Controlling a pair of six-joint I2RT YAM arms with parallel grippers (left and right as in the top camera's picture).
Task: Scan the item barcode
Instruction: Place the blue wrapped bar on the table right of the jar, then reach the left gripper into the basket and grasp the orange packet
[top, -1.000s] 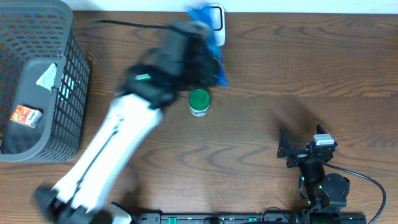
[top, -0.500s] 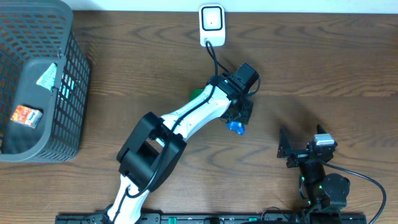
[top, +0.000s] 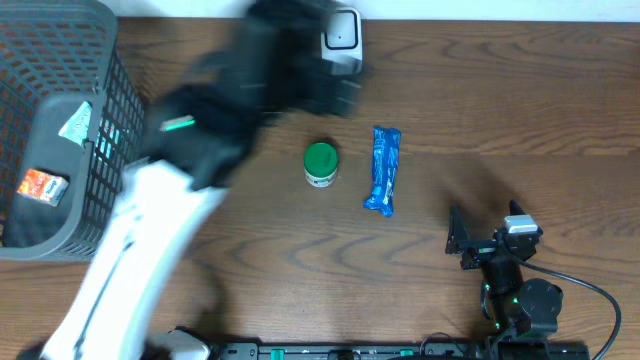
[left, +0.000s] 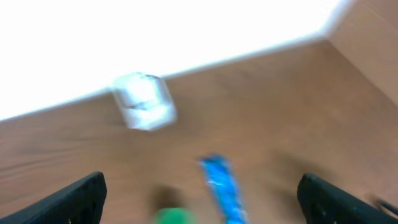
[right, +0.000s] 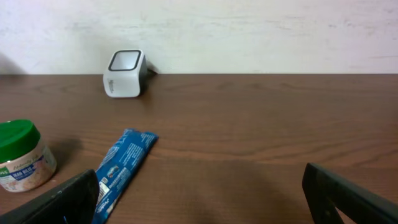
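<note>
Lying flat near the middle of the worktop (top: 520, 100), the blue packet (top: 384, 170) points its long side from the far edge toward the near edge. It sits near a green-lidded jar (top: 321, 165) on its left and does not touch it. The scanner (top: 341, 30) stands at the middle of the far edge, well apart from both.

The left claw (left: 200, 186) has its fingers spread wide with nothing between them. Its arm is only a blur over the far-left part of the worktop in the overhead view, clear of the packet. The right claw (right: 205, 199) sits by the near right corner, also fully spread and empty, facing the far edge, with the packet off to its left.

The packet looks like a thin film wrapper, so it is probably light, soft and a little slippery, and it will crinkle and bend rather than hold its shape. Because it lies so flat on the wood, the best hold is likely across its narrow width near the middle, with a finger on each long edge. A hold on one crimped end would probably let the rest droop and twist. A gentle squeeze should do, since a hard one could crush what is inside. I cannot tell which face carries the barcode.
</note>
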